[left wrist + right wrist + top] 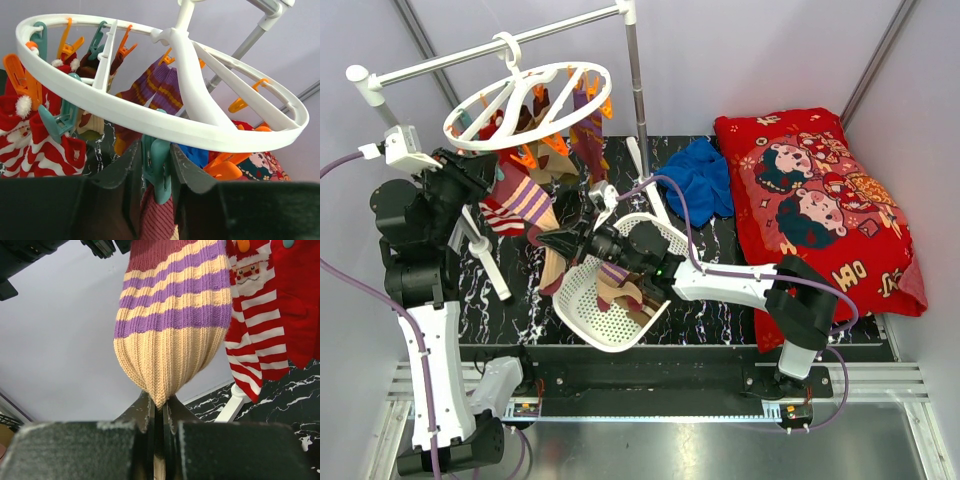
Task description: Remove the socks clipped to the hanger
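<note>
1. The left gripper (pixel 155 154) is pressed together on a teal clip (pixel 159 177), which hangs from the rim of the hanger (pixel 150 119) just above its fingers. I think it squeezes the clip so that the clip lets go of its sock.
2. Directly below this clip, between the fingers, a maroon sock (pixel 157 220) hangs down.
3. The right gripper (pixel 159 405) is clamped on the middle of a striped sock (pixel 172 325), tan with purple bands and maroon on top, which rises straight above it. It seems to be the same sock, and the hold from below probably serves to pull it free.
4. To the right of this gripper hangs a red and white sock (pixel 255 340) with a Santa figure. More socks (pixel 150 92) hang beyond the left gripper.
5. The basket (pixel 582 325) lies under the right arm, likely as the place for freed socks.
6. The pillow (pixel 820 200) has yellow characters, too small to read. No brand shows.
</note>
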Robot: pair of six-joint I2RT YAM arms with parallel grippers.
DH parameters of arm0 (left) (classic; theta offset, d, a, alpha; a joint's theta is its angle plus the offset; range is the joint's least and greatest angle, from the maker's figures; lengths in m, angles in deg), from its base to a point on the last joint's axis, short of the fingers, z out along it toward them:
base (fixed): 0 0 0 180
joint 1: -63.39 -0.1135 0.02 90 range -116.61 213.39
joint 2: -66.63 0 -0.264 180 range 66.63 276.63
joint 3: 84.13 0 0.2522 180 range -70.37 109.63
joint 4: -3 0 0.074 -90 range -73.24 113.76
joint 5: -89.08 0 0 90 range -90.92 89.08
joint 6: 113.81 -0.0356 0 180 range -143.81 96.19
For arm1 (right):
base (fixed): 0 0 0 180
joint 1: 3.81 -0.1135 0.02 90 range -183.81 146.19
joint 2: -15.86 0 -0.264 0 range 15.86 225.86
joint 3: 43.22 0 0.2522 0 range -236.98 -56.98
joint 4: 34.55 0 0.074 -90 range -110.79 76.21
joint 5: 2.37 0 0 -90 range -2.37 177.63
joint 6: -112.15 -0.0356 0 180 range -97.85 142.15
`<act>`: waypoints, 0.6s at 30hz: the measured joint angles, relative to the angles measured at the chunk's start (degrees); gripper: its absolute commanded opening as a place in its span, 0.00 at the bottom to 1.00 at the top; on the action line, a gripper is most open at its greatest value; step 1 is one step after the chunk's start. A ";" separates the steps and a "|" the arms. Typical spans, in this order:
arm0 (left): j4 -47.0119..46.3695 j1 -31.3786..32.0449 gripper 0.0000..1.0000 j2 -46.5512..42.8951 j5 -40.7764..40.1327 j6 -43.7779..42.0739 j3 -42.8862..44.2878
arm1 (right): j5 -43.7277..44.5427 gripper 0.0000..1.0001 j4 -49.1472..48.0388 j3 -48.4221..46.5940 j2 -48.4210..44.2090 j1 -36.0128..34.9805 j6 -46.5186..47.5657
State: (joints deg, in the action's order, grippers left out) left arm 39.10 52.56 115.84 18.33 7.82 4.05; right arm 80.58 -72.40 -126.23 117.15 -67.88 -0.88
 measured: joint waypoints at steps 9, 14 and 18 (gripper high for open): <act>-0.07 -0.02 0.06 0.00 0.00 0.11 0.00 | 1.86 0.00 2.60 5.57 -3.21 0.00 -0.15; -0.04 -0.02 0.12 0.00 0.02 0.07 0.00 | 7.37 0.10 9.73 10.84 -10.45 0.00 1.44; -0.04 0.00 0.15 0.00 0.24 0.04 0.00 | 12.52 0.19 14.69 13.53 -14.93 0.00 1.92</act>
State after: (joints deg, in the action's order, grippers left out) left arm 39.06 52.56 115.84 18.57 7.87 4.05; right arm 93.11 -57.71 -112.70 102.23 -67.88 1.05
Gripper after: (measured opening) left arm 0.270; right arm 0.146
